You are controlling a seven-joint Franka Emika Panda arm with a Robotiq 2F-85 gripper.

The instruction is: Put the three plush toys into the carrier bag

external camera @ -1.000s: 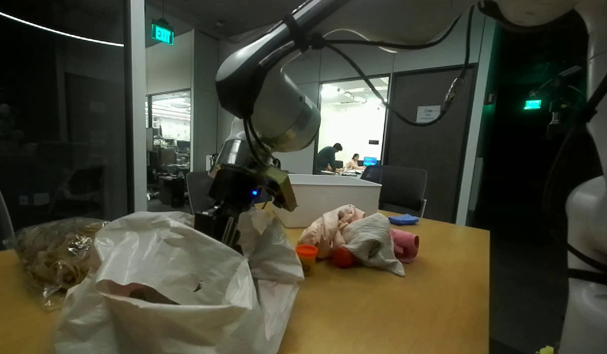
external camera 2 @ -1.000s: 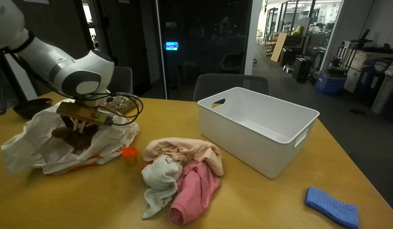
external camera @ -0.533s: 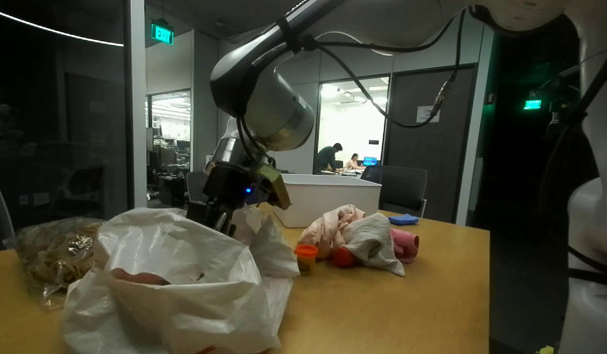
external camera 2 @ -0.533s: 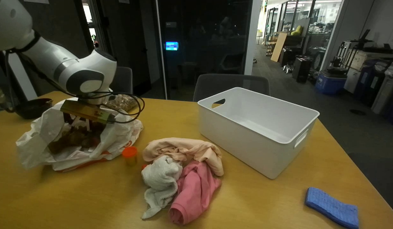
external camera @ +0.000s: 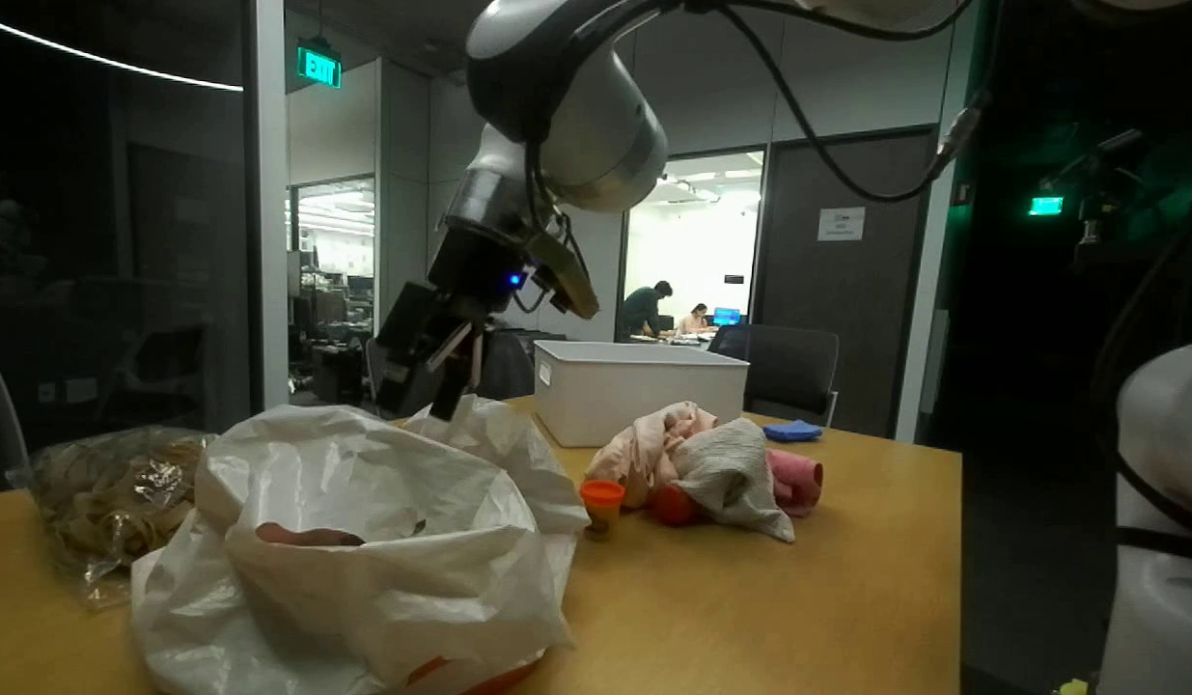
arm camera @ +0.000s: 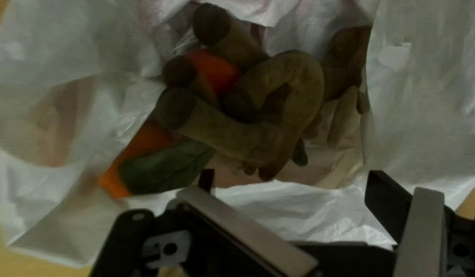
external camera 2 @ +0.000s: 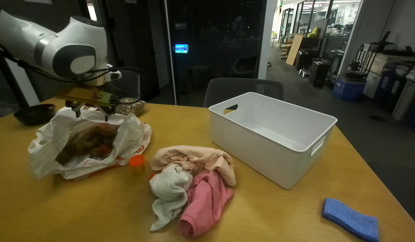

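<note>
The white carrier bag [external camera: 364, 608] lies with its mouth spread wide on the table in both exterior views. Inside it, in the wrist view, a tan plush toy [arm camera: 299, 100] with long limbs lies over an orange and green plush piece [arm camera: 168, 165]. A darker brown part [arm camera: 349, 50] shows at the right; how many toys the heap holds I cannot tell. My gripper [arm camera: 291, 179] is above the bag's opening, its fingers [arm camera: 389, 204] wide apart with only air between them. In an exterior view the gripper [external camera 2: 92, 117] hangs over the bag's far edge, clear of the brown heap.
A white bin [external camera 2: 254, 148] stands right of three crumpled cloths, peach [external camera 2: 194, 153], pale grey [external camera 2: 170, 186] and pink [external camera 2: 207, 205]. Beside the carrier bag are an orange-lidded jar [external camera 2: 136, 164], a black bowl [external camera 2: 34, 116] and a clear bag [external camera: 113, 502]. A blue cloth [external camera 2: 350, 218] lies farther off.
The gripper has opened and let go of a brown plush toy, which now rests in the carrier bag. The arm has risen up out of the bag, whose sides have shifted a little.
</note>
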